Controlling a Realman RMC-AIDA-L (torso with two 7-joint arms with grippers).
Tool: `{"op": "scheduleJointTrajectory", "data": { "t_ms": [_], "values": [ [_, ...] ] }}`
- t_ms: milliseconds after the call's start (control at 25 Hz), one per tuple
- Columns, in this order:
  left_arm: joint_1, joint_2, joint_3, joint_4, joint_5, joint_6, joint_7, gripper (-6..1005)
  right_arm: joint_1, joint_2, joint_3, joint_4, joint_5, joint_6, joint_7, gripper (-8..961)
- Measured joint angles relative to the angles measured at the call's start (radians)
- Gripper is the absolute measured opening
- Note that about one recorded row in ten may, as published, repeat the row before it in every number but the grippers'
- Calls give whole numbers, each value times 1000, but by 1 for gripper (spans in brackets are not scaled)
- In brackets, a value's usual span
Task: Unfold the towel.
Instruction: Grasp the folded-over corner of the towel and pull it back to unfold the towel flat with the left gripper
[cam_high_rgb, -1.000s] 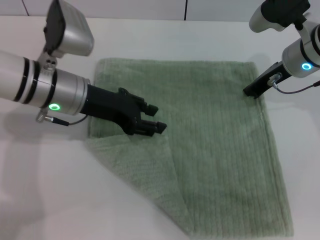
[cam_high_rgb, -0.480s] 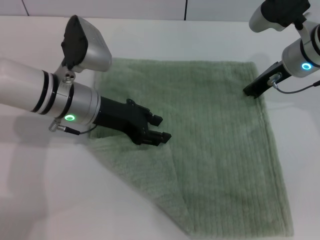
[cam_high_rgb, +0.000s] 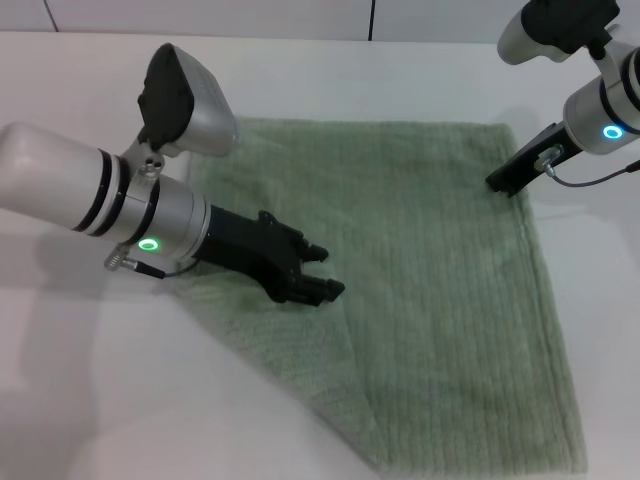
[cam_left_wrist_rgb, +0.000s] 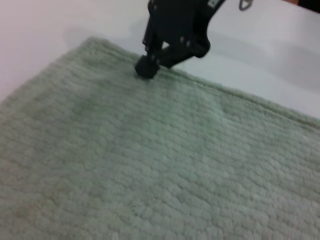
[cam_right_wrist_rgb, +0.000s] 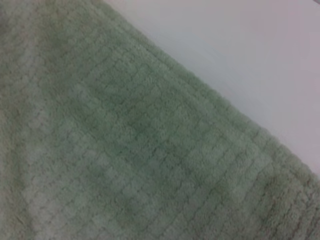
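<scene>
We see the sage-green towel (cam_high_rgb: 430, 290) flat on the white worktop (cam_high_rgb: 100, 400), 7 o'clock corner folded over, left end effector (cam_high_rgb: 325, 272) slightly spread above it; right end effector (cam_high_rgb: 497, 183) at 2 o'clock corner, spread/closed unclear.

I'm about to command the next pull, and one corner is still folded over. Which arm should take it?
Probably the left. The left end effector sits right at the tip of the folded flap of the towel, on the near-left side. The right end effector is at the far-right corner, across the cloth from the fold.
</scene>
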Motion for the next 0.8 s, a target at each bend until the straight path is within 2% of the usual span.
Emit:
{"op": "scheduleJointTrajectory", "data": {
  "t_ms": [160,280,480,680,800],
  "values": [
    [-3,1,51,5,3,-19,-24,470,0,0,-1,0,0,0,0,-1],
    [-4,1,55,10,3,-21,-34,465,0,0,-1,0,0,0,0,-1],
    [-4,4,50,18,-2,-16,-42,226,0,0,-2,0,0,0,0,-1],
    [-3,7,25,27,-4,18,-43,41,-1,0,-1,0,0,0,0,-1],
    [-3,10,2,34,-3,52,-44,40,-1,0,-1,0,0,0,0,-1]
  ]
}}
